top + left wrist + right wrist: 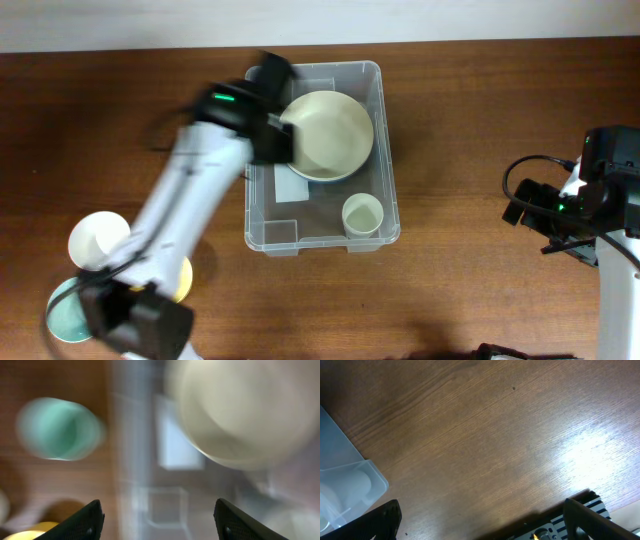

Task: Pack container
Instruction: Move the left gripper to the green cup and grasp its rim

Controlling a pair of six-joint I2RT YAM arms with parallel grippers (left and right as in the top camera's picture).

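Container (322,212) sits about mid-tabletop (470,110). Its long axis runs from the far edge toward the robot, so each arm faces one of the long walls.

The left arm (190,200) reaches diagonally across to it. The left claw (159,517) hangs over the long left wall about halfway along, fingers spread apart with nothing between them. Its wrist view is smeared with blur, but the claw is well above the tabletop.

The right claw (485,520) is wide apart too and empty. It's well off to the right over bare wood, with just a corner of the bin in its view.

Inside the bin, a big cream bowl (330,135) fills the far end. A small pale cup (362,215) stands by the right wall at the near end, and the near-left part looks free.

What the next move probably turns on is the loose stuff: a teal dish (62,305), a white cup (98,240) and a yellow thing (183,282) that's half hidden. Another teal piece lies close beside the bin's left wall; the rest lies well apart from the bin on its left, close to the left arm's base. So the left arm looks like the nearer one, and it'd likely bring things in over that long left wall.
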